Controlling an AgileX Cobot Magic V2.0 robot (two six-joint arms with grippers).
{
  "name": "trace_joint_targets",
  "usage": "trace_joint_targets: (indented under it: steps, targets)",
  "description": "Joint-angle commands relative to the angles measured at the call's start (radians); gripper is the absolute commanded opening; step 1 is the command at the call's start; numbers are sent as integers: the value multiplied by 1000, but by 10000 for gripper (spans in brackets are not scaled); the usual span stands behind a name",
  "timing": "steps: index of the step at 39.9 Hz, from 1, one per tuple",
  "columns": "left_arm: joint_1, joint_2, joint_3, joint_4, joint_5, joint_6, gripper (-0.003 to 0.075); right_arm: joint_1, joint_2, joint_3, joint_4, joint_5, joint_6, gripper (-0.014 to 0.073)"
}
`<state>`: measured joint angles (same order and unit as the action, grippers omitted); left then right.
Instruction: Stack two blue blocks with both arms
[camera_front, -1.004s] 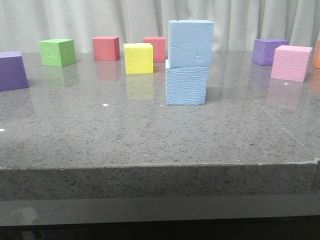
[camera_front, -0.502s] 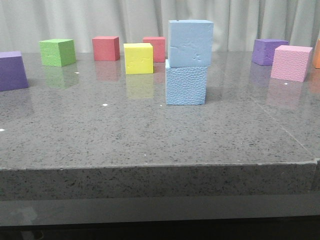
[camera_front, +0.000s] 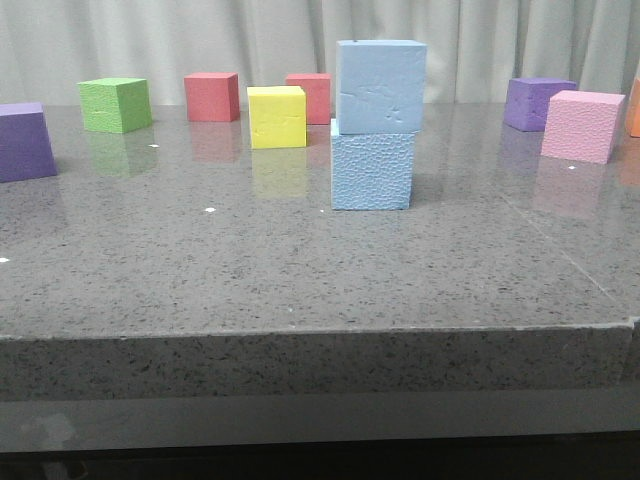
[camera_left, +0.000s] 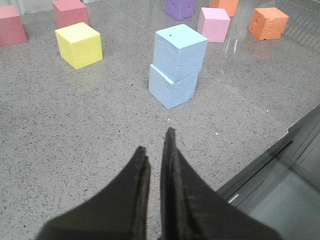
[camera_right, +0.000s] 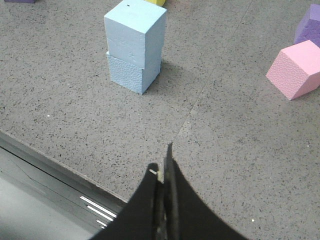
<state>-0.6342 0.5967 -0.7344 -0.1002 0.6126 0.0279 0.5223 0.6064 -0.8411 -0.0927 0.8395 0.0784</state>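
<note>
The smooth blue block (camera_front: 381, 86) sits on top of the pebbled blue block (camera_front: 372, 171), which stands on the tabletop (camera_front: 300, 280) just beside and in front of the yellow cube (camera_front: 277, 116); the top one overhangs a little toward the pink cube (camera_front: 583, 125). The stack looks complete, so the step in hand is, by my judgement, keeping clear: any further retreat should go away from the stack, without brushing it. The left end effector (camera_left: 156, 150) hangs well apart from the stack with its fingers nearly pressed together and empty; the right end effector (camera_right: 161, 167) is likewise pressed together and empty. Compared with a second ago, the front view shows nothing shifted: stack and surrounding cubes lie exactly as they did.
</note>
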Motion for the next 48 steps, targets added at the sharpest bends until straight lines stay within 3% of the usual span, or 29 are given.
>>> trace_joint_targets:
  steps: [1, 18, 23, 28, 36, 48]
  targets:
    - [-1, 0, -26, -5, -79, -8, -19, -6, -1, -23, -9, -79, -4, -67]
    - [-1, 0, -26, -5, -79, -8, -19, -6, -1, -23, -9, -79, -4, -67]
    - [-3, -39, 32, -2, -134, -8, -19, -6, -1, -23, -9, -79, -4, -67]
    - [88, -127, 144, 22, -283, -8, -19, -6, -1, -23, -9, -78, -4, -67]
    - [325, -291, 385, 24, -532, -8, -19, -6, -1, -23, -9, -80, -4, -67]
    - [538, -527, 680, 24, -669, -8, -19, -6, -1, -23, -9, -80, -4, -67]
